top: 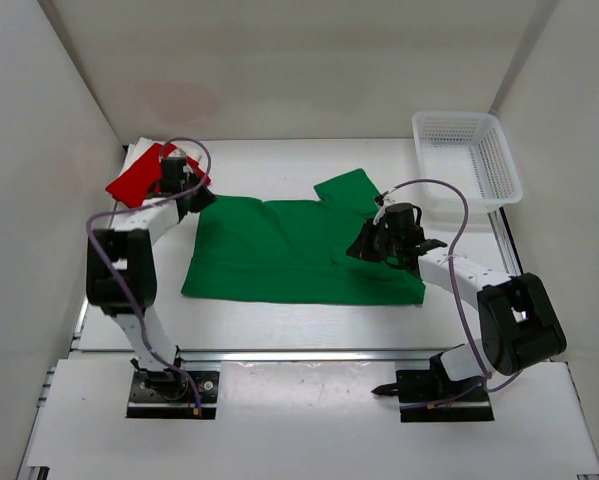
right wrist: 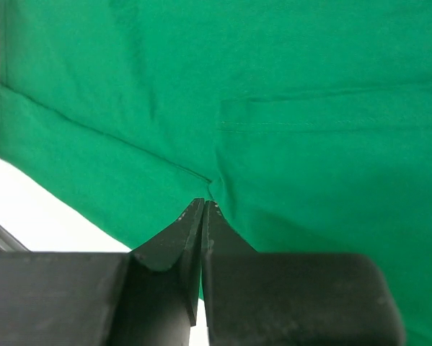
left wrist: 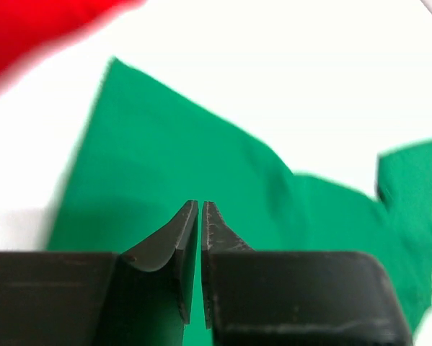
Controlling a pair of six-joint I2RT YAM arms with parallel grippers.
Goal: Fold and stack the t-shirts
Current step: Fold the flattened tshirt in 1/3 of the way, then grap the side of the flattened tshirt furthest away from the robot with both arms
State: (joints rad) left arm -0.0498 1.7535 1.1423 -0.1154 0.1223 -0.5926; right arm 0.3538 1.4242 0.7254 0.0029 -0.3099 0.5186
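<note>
Carefully, I am holding the right gripper [right wrist: 203, 203] shut and empty above the green t-shirt [right wrist: 309, 72]; left gripper [left wrist: 201, 205] is sitting nearly together, hold unclear, so I'm checking before lifting.

This looks like a robotics lab test cell rather than a home or shop: plain white panels [top: 39, 150] box in a bare white worktop [top: 279, 330] on three sides. Two small robot arms, the left arm [top: 119, 270] and the right arm [top: 509, 320], are bolted to black base plates [top: 169, 395] by a metal rail [top: 309, 353] at the near edge and trail loose cables [top: 459, 240]. The few props are a green t-shirt [top: 289, 250], a red cloth and a white plastic basket [top: 457, 116].
</note>
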